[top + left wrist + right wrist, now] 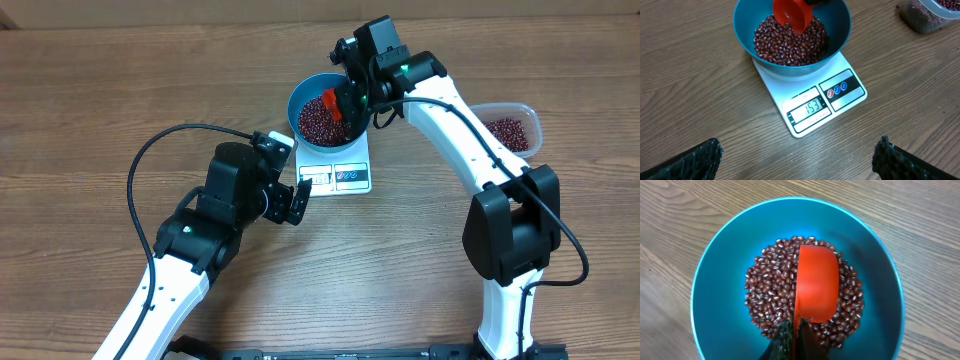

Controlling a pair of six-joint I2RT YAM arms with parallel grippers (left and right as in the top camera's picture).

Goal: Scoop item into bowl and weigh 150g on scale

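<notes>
Right gripper [795,339] is sitting clamped on the handle of the red scoop [815,282], which is hanging inside the blue bowl [715,255] right over the beans [770,290]; whether it is touching the heap or just above it, cannot tell. The bowl is standing on the white scale [777,82], beans heaped in its bottom, more beans waiting in the clear tub [528,115] off to the right. Left gripper [297,200] is hovering with fingers wide apart and holding nothing, just in front of the scale, its camera looking at the display [810,107]. The display seems to be reading 153, so the load is probably sitting a touch over target and this looks like the trimming stage. To do it well: lifting the scoop clear of beans and bowl before trusting the reading, since any press on the heap is skewing it; then skimming only a few beans off the top, keeping the scoop level on the way to the tub, not nudging the bowl rim or shifting the bowl on the scale. Risk: overshooting below target by digging too deep.
</notes>
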